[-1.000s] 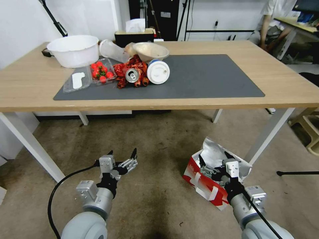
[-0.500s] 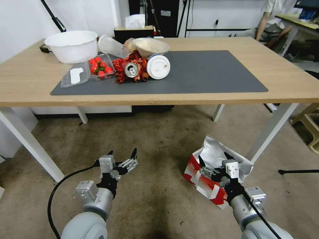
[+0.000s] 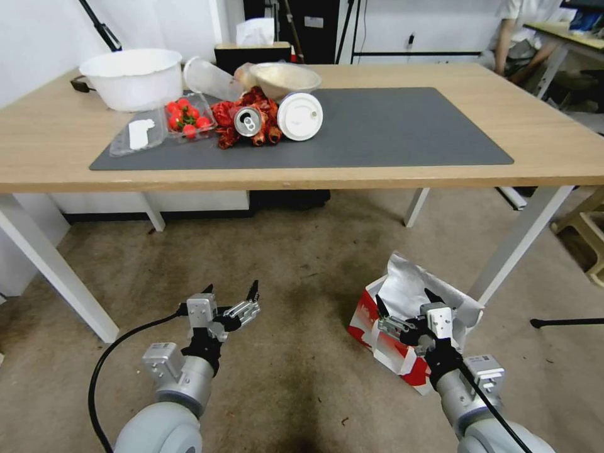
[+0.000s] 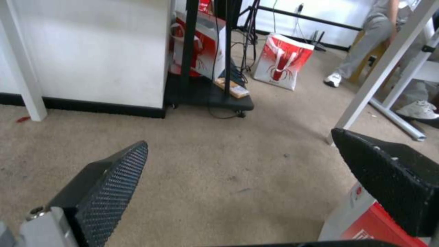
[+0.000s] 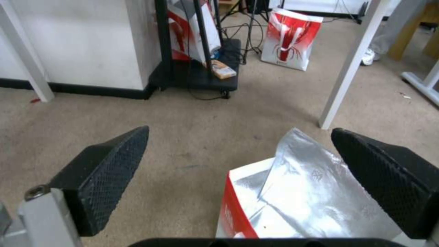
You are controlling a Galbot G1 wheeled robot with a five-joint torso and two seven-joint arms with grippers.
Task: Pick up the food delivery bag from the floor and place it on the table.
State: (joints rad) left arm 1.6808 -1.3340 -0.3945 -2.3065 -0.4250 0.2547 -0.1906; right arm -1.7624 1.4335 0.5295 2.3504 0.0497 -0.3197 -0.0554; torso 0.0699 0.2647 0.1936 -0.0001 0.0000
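The food delivery bag [image 3: 408, 284] stands on the grey-brown floor [image 3: 283, 251] beside the table's right front leg. Its top gapes, showing silver foil lining, and it has red sides. My right gripper [image 3: 404, 299] hovers open just above the bag's near rim with nothing between its fingers. In the right wrist view the bag [image 5: 297, 192] lies below and ahead of the open gripper [image 5: 240, 130]. My left gripper [image 3: 231, 290] is open over bare floor to the bag's left. In its wrist view, a corner of the bag [image 4: 361, 219] shows past the left gripper [image 4: 238, 139]. The light-wood table [image 3: 535, 138] carries a dark grey mat [image 3: 390, 132].
The mat's left end holds a box of cherry tomatoes, a can [image 3: 247, 121], a pile of red crayfish [image 3: 229, 123] and a lidded cup [image 3: 300, 116]. A white table leg [image 3: 519, 242] rises close behind the bag. Another red-white bag [image 5: 290, 39] and a black cart [image 5: 197, 73] stand farther back.
The whole head view has shifted: the table now sits higher in the picture and the bag slightly higher, so the camera moved. Both grippers hold the same open pose.
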